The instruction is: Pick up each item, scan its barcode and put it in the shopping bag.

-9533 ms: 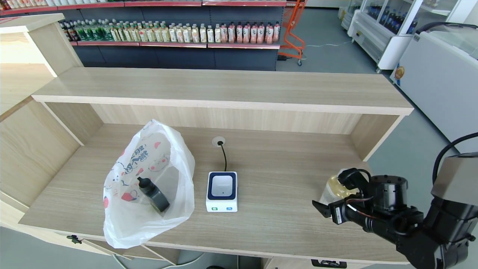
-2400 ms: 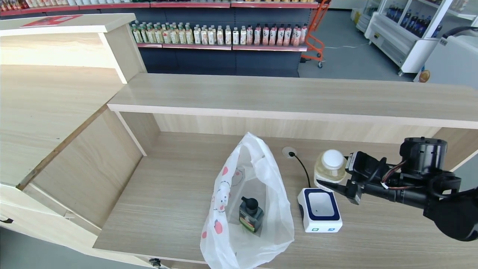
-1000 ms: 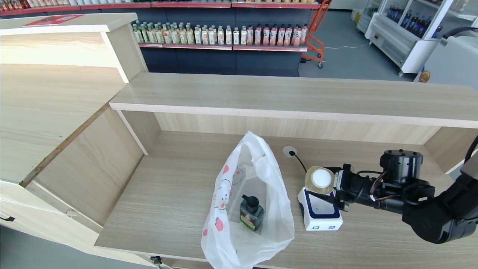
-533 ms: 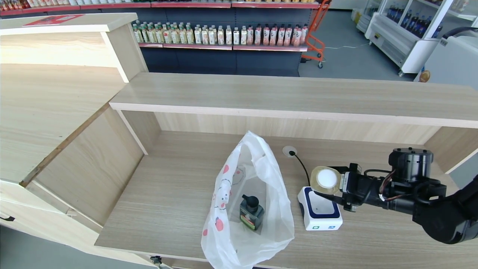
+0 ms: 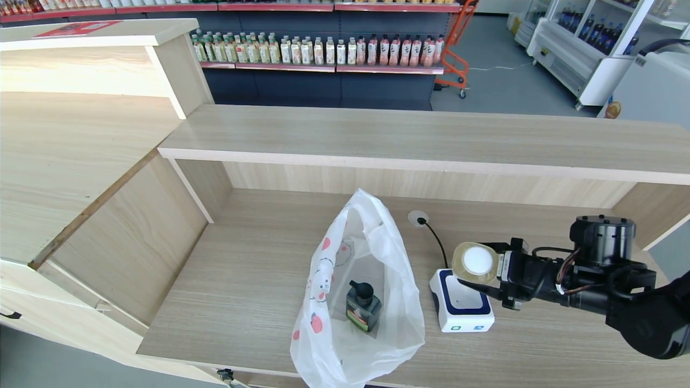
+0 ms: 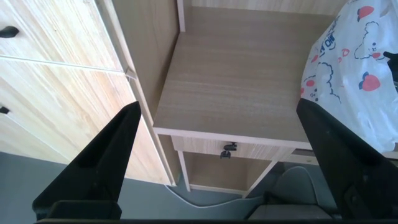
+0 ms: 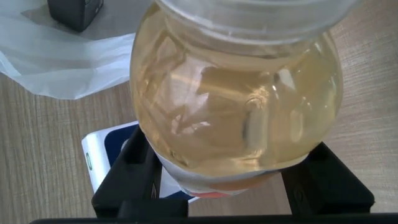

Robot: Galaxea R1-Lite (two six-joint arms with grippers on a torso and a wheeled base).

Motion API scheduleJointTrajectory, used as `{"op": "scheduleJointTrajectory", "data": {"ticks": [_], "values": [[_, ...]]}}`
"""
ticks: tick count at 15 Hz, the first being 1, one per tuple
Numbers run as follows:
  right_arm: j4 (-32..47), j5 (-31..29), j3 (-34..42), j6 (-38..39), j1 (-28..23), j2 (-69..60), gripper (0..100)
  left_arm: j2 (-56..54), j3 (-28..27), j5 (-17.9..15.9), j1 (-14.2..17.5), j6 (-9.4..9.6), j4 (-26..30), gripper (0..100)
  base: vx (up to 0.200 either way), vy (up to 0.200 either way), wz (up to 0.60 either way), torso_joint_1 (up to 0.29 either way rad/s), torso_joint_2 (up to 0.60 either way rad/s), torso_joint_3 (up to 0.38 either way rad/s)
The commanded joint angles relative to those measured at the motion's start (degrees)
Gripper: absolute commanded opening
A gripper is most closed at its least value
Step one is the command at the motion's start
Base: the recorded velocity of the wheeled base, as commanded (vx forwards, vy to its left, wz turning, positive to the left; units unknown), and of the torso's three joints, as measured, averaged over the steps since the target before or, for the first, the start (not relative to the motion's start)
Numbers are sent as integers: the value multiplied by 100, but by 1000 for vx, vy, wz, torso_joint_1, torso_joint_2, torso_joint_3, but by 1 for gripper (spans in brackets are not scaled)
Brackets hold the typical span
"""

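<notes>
Gripping jar (image 5: pixel 474 262) above scanner (image 5: pixel 458 308), right jaws; left jaws wide apart near shopping bag (image 6: pixel 351 62).

The right arm reaches level toward the robot's left. The right end effector (image 5: pixel 478 265) points sideways, fingers clamped around a jar (image 5: pixel 470 258) held clear above the surface. The left end effector (image 6: pixel 217 106) points sideways, fingers spread wide apart.

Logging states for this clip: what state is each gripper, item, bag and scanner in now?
right gripper, shut on the jar
jar, lid on, held over the scanner
scanner, on the counter, cable attached
shopping bag, open, on the counter
dark bottle, capped, inside the shopping bag
left gripper, open, empty
</notes>
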Motion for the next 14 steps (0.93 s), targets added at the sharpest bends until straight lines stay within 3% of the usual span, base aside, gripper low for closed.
{"op": "scheduleJointTrajectory", "data": {"ticks": [1, 7, 9, 12, 14], "values": [[28, 20, 9, 99, 4, -215, 0, -2, 0, 1, 0, 0, 0, 100, 0, 0, 0, 0, 0, 0], [116, -226, 44, 4344, 549, -1534, 0, -2, 0, 1, 0, 0, 0, 100, 0, 0, 0, 0, 0, 0], [178, -340, 79, 4898, 619, -1674, 0, -2, 0, 1, 0, -18, 0, 100, 0, 0, 0, 0, 0, 0], [336, -534, 44, 5363, 637, -1736, 0, -2, 0, 1, 0, 0, 0, 100, -200, 0, 0, 9, 2, 2], [336, -709, -52, 5821, 672, -1692, 0, -2, 0, 1, 0, 0, 0, 100, 0, 0, 0, 0, 0, 0]]}}
